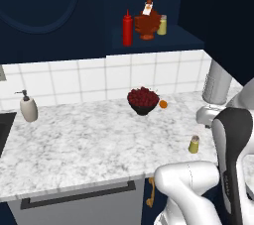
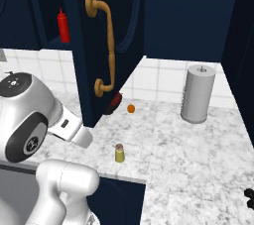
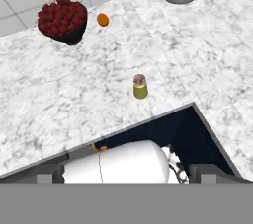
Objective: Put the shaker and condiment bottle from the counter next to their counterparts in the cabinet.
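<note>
Halfway: condiment bottle point(image 1: 127, 29) shelved in the cabinet point(image 1: 149, 45)
Meanwhile the shaker point(image 3: 140, 86) stands on the counter point(image 3: 59, 99), untouched; jaws spread, empty

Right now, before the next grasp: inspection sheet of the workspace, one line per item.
Surface: marbled counter, tiled backsplash behind.
Job's things: shaker upright on the counter near the front edge, apart from everything; red condiment bottle already on the cabinet shelf beside the brown bottle and pale shaker.
Clutter: bowl of red fruit, small orange item, soap dispenser, grey paper towel roll.
Gripper: open, holding nothing.
Cables: nothing seen.
Surroundings: cabinet door open.
</note>
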